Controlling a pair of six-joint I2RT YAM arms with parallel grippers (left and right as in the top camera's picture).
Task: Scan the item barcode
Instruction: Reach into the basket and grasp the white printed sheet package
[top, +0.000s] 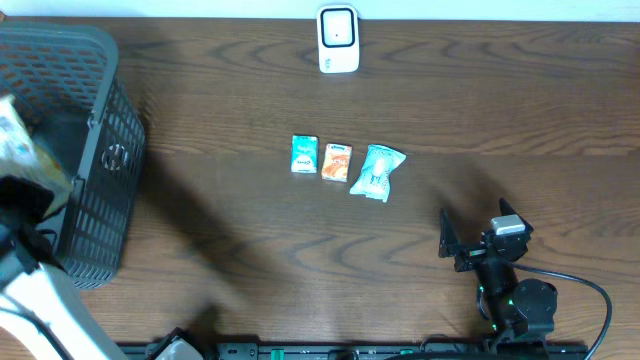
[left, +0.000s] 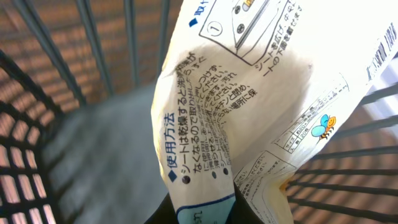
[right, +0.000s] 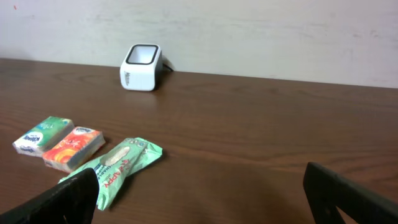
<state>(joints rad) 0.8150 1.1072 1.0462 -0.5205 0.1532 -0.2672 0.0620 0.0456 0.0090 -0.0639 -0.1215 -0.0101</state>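
Cream, black-lettered packet (left: 249, 106) — grey latticed basket (top: 100, 190)

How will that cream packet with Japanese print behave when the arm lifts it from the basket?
Probably floppy: the cream packet is creased and buckles above the pinch of the left gripper. Its film looks smooth, so it may slip or swing. It is likely light for its size, a thin pouch gripped at one end inside the basket.

Light was soft and even over the table (top: 420, 90), with a broad dim shadow spreading toward 7 o'clock. In the left wrist view the packet (left: 249, 93) glared pale at 1 o'clock (its print was legible), while the basket (left: 37, 155) bars behind were blurred. Overhead, the left arm (top: 35, 300) at 8 o'clock was overexposed.
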